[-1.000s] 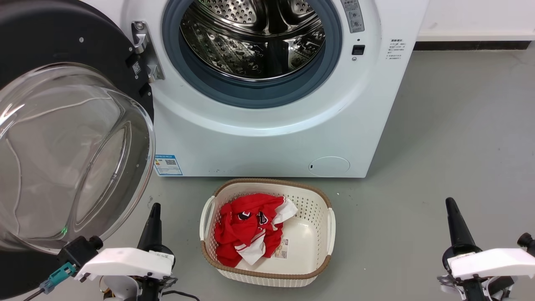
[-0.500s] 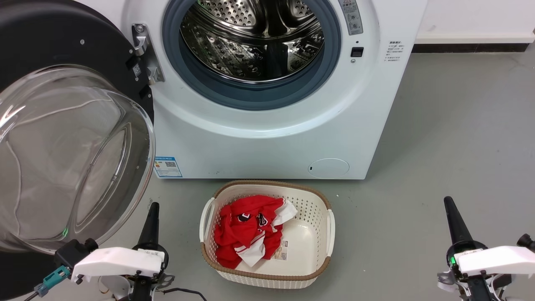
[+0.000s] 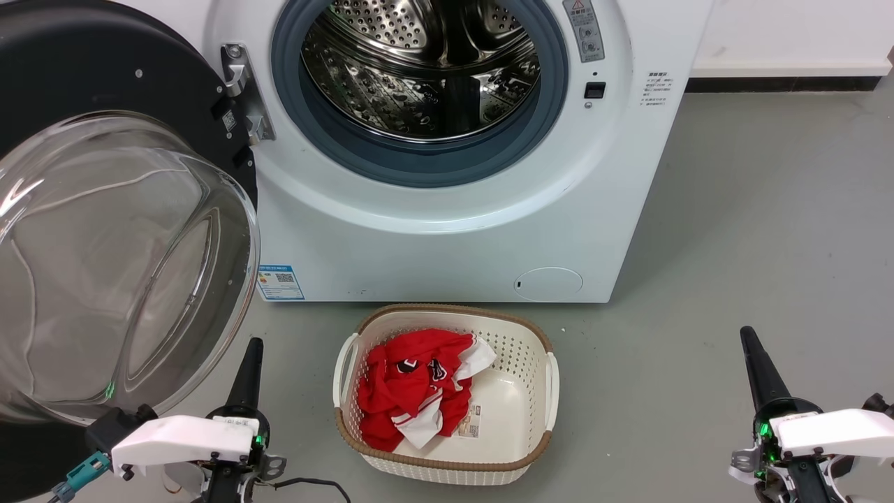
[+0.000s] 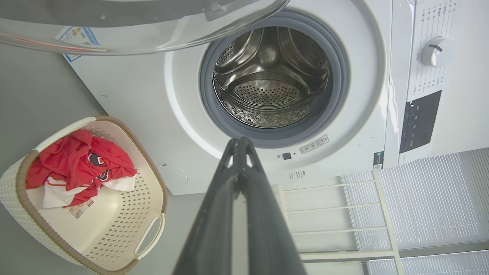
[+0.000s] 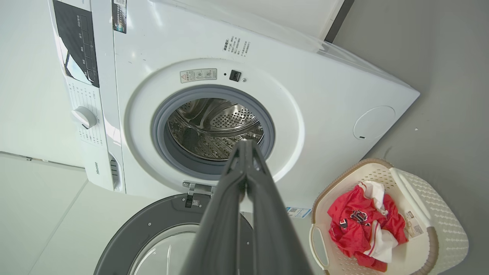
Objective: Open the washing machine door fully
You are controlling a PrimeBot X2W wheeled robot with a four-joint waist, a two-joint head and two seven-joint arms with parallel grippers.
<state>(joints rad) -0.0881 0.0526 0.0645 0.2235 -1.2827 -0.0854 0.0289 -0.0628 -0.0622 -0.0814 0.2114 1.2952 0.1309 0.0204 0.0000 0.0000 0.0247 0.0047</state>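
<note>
Fingers (image 4: 214, 229) of the left gripper (image 3: 253, 349) are pressed together, gripping nothing. They form a single dark spike at the lower left, its tip near the lower rim of the glass bowl (image 3: 105, 265) in the head view. That bowl bulges from the washing machine door (image 3: 84, 77), which hangs swung wide to the left on its hinge (image 3: 241, 84), leaving the mouth of the washing machine (image 3: 447, 237) uncovered. The grey-blue rubber ring (image 3: 419, 164) and steel drum (image 3: 426, 70) face open floor (image 3: 649, 391). Just in front of the machine sits a cream basket (image 3: 447, 462) with red clothes (image 3: 412, 391) heaped toward its left side. A strip of bare floor lies between it and each gripper. At the lower right, the right gripper (image 3: 749, 339) is likewise closed on nothing — well apart from basket and machine, with grey floor around its tip.
</note>
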